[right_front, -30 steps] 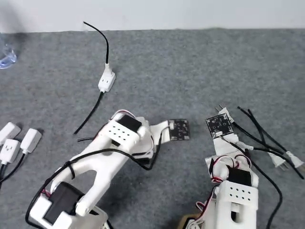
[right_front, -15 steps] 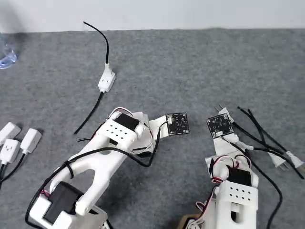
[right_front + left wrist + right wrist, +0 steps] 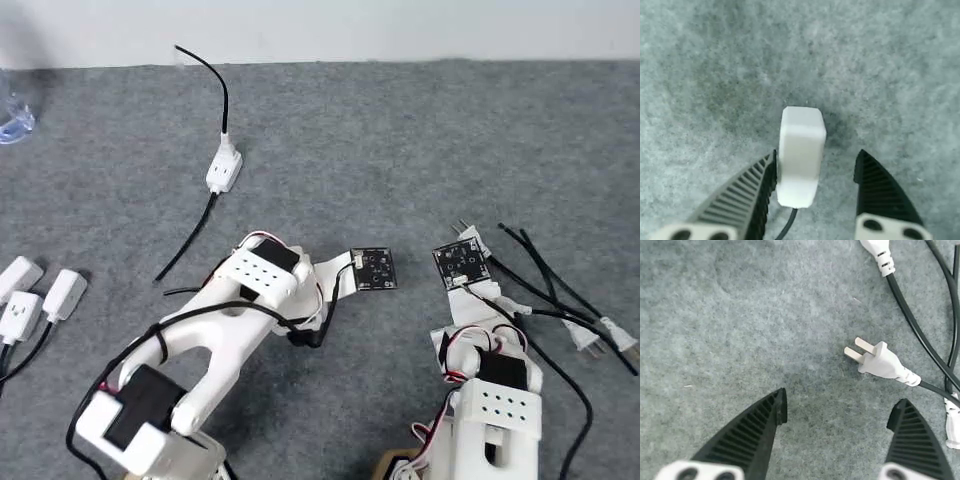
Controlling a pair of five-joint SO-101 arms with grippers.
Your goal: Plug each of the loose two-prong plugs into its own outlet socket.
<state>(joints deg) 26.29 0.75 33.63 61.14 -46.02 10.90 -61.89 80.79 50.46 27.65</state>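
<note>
Our left hand (image 3: 817,155) stands wide around a white socket block (image 3: 800,150) lying on the grey counter (image 3: 715,60). One finger (image 3: 762,180) touches the block's flank and the other stands clear of it. The block's long axis runs straight away from the wrist, so closing would clamp its two long sides. Its black cord (image 3: 789,225) leaves from the end nearer the wrist.

Our right hand (image 3: 840,397) is also wide and holds nothing. A loose two-prong plug (image 3: 880,360) lies on the counter just beyond its fingertips, offset toward one finger (image 3: 902,425). The plug's long axis lies roughly along the line joining the two fingers, with the prongs pointing inward across the gap. We judge that the wrist must turn before the fingers can take its flanks rather than its ends.

From above, this plug (image 3: 468,238) and the others lie by the right arm, which is the nearer one.
</note>
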